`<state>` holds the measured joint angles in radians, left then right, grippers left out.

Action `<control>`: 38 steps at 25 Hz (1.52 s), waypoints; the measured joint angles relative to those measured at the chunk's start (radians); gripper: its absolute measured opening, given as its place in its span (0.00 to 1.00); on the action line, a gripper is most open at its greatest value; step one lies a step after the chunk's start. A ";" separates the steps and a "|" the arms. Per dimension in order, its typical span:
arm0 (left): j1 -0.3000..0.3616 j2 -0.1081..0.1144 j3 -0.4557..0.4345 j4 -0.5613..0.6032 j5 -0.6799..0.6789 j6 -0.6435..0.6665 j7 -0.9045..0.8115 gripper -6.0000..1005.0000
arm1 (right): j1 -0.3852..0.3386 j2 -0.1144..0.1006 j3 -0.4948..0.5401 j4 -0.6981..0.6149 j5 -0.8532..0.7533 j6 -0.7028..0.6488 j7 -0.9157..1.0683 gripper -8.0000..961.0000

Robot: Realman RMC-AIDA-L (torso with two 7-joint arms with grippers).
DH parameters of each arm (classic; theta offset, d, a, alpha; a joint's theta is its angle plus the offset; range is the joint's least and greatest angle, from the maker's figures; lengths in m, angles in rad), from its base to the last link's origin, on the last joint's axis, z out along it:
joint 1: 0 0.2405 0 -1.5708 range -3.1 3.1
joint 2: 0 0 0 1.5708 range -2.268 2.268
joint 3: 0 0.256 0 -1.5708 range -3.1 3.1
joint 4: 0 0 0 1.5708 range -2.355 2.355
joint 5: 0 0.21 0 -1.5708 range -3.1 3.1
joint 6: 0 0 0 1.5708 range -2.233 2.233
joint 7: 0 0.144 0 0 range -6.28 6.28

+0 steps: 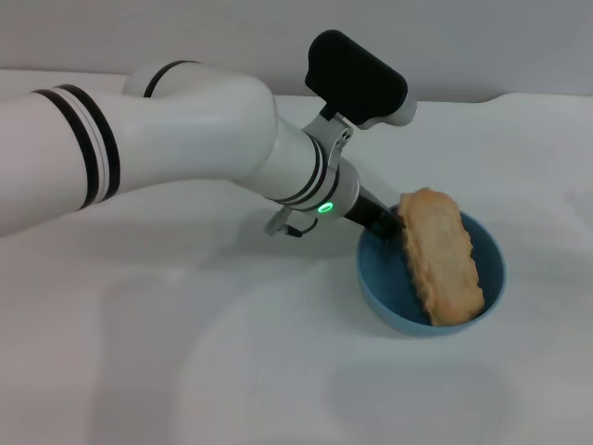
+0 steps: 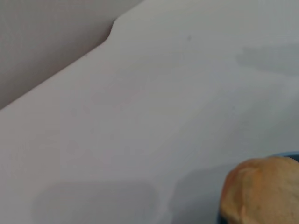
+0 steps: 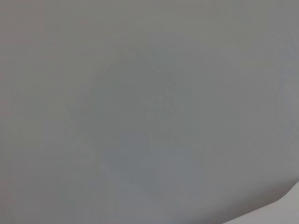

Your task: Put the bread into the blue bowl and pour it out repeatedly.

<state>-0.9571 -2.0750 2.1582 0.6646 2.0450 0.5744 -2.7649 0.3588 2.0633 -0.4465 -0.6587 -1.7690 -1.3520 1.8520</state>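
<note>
Your left gripper reaches into the bowl on the right, against the bread propped there; I cannot tell its grip. The right gripper is out of view.

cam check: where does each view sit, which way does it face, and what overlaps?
Head: high on the robot, facing forward and down at the white table; left arm reaches to the blue bowl holding the bread; left pincer at the rim.
Left wrist: on that arm, facing table and wall; no fingers show.
Right wrist: blank grey wall and a corner of the white table.
Shared: head and left wrist both show bread and bowl.
</note>
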 joint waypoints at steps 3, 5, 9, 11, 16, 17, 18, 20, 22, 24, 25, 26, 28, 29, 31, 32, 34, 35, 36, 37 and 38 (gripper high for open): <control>0.000 0.003 -0.006 0.007 0.004 0.000 -0.002 0.06 | 0.001 0.000 -0.003 0.004 -0.001 0.000 -0.014 0.50; 0.001 0.005 -0.014 0.009 0.007 0.001 0.000 0.09 | 0.003 -0.002 -0.007 0.009 -0.002 0.001 -0.023 0.50; 0.007 0.008 -0.020 0.021 0.008 -0.036 0.002 0.36 | 0.003 -0.003 -0.004 0.013 -0.003 0.002 -0.066 0.51; 0.026 0.011 -0.046 0.035 0.011 -0.077 0.008 0.45 | 0.001 -0.003 0.001 0.018 -0.001 0.003 -0.121 0.51; 0.125 0.013 -0.207 0.111 0.049 -0.186 0.096 0.62 | 0.006 -0.001 0.003 0.061 0.003 0.073 -0.251 0.51; 0.125 0.013 -0.207 0.111 0.049 -0.186 0.096 0.65 | 0.009 -0.001 0.003 0.072 0.003 0.095 -0.271 0.52; 0.144 0.013 -0.228 0.134 0.051 -0.205 0.109 0.68 | 0.011 0.000 0.003 0.082 0.004 0.113 -0.290 0.52; 0.157 0.014 -0.242 0.150 0.051 -0.219 0.113 0.71 | 0.013 0.001 0.007 0.097 0.018 0.139 -0.333 0.52; 0.187 0.015 -0.277 0.163 0.053 -0.285 0.119 0.71 | 0.007 0.004 0.013 0.121 0.077 0.151 -0.415 0.52; 0.208 0.013 -0.277 0.154 0.053 -0.356 0.122 0.72 | -0.006 0.005 0.017 0.214 0.244 0.153 -0.669 0.65; 0.237 0.010 -0.255 0.146 0.053 -0.447 0.125 0.72 | -0.009 0.004 0.017 0.246 0.294 0.153 -0.752 0.65; 0.247 0.009 -0.243 0.145 0.053 -0.476 0.126 0.72 | -0.009 0.004 0.017 0.246 0.294 0.153 -0.752 0.65; 0.279 0.008 -0.186 0.142 0.053 -0.589 0.125 0.72 | -0.017 0.004 0.019 0.285 0.356 0.156 -0.866 0.65; 0.298 0.007 -0.151 0.140 0.051 -0.658 0.122 0.72 | -0.020 0.006 0.023 0.295 0.378 0.158 -0.911 0.65; 0.336 0.005 -0.088 0.132 0.045 -0.808 0.113 0.73 | -0.025 0.009 0.039 0.334 0.450 0.159 -1.016 0.65; 0.352 0.003 -0.053 0.124 0.044 -0.884 0.103 0.73 | -0.025 0.010 0.052 0.371 0.501 0.159 -1.083 0.65; 0.379 0.001 0.029 0.095 0.041 -1.031 0.062 0.73 | -0.023 0.010 0.071 0.431 0.603 0.159 -1.188 0.65; 0.382 0.001 0.046 0.087 0.041 -1.055 0.052 0.73 | -0.021 0.010 0.076 0.459 0.654 0.159 -1.239 0.65; 0.385 0.000 0.079 0.067 0.040 -1.104 0.028 0.76 | -0.019 0.010 0.080 0.484 0.699 0.158 -1.287 0.65; 0.386 -0.001 0.095 0.053 0.040 -1.124 0.011 0.79 | -0.019 0.011 0.082 0.501 0.731 0.156 -1.328 0.65; 0.387 -0.002 0.106 0.041 0.039 -1.137 -0.004 0.82 | -0.018 0.012 0.082 0.517 0.759 0.153 -1.366 0.65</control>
<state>-0.5704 -2.0767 2.2646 0.7061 2.0844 -0.5621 -2.7691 0.3409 2.0752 -0.3641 -0.1417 -1.0104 -1.1990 0.4862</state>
